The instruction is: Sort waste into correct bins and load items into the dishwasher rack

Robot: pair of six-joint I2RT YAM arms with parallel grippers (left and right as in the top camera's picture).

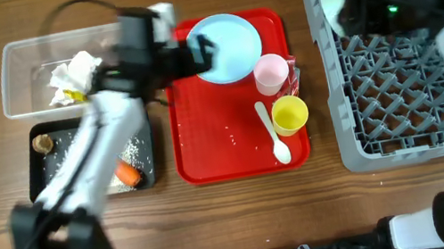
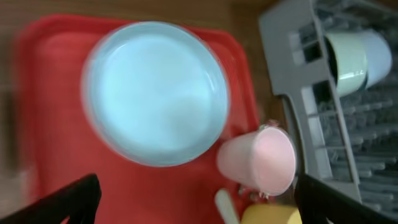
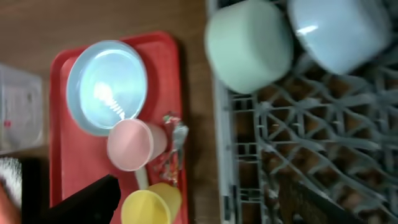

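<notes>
**Partly done: red tray not yet cleared**

You have the 2 bowls (image 3: 249, 43) in the rack (image 1: 399, 104); the tissue (image 1: 74, 75) lies in the clear tub (image 1: 26, 85), the carrot (image 1: 127, 173) in the black tray (image 1: 37, 178); plate (image 2: 155, 93), pink cup (image 2: 258, 162), yellow cup (image 1: 289, 115), spoon (image 1: 270, 130) and wrappers (image 3: 173, 140) wait on the red tray (image 1: 209, 154); the left tool (image 2: 199, 202) is spread above the plate, the right tool (image 3: 199, 202) spread above the rack, both empty.

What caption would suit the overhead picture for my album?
Left end effector, open, hovers at the blue plate on the red tray.
</notes>
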